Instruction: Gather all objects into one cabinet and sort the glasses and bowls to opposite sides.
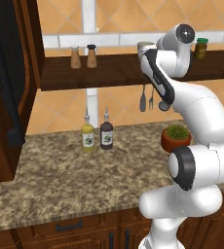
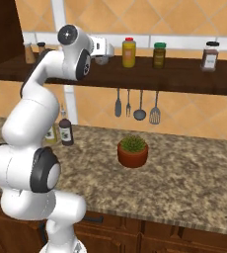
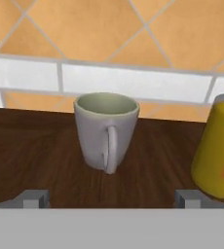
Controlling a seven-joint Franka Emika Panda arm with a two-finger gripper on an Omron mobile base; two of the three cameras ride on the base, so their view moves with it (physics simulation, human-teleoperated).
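Observation:
A pale grey-white mug [image 3: 106, 131] stands upright on the dark wooden wall shelf [image 3: 36, 151], with its handle turned toward the hand camera. My gripper [image 3: 111, 198] is open, its two fingertips [image 3: 33, 198] set wide apart just short of the mug and touching nothing. In the right base view the hand is up at shelf height, and the mug [image 2: 103, 55] peeks out beyond it. The tall dark cabinet [image 1: 7, 97] is at the far left, its mesh door with the black handle swung open. The red cup and the brown bowl are out of view.
A yellow bottle [image 3: 218, 146] stands close to the mug's right, with jars [image 2: 159, 54] further along the shelf. Salt and pepper shakers [image 1: 83, 57] sit at the shelf's left. On the counter are two bottles [image 1: 97, 135] and a terracotta plant pot [image 2: 133, 151]. Utensils [image 2: 135, 106] hang below the shelf.

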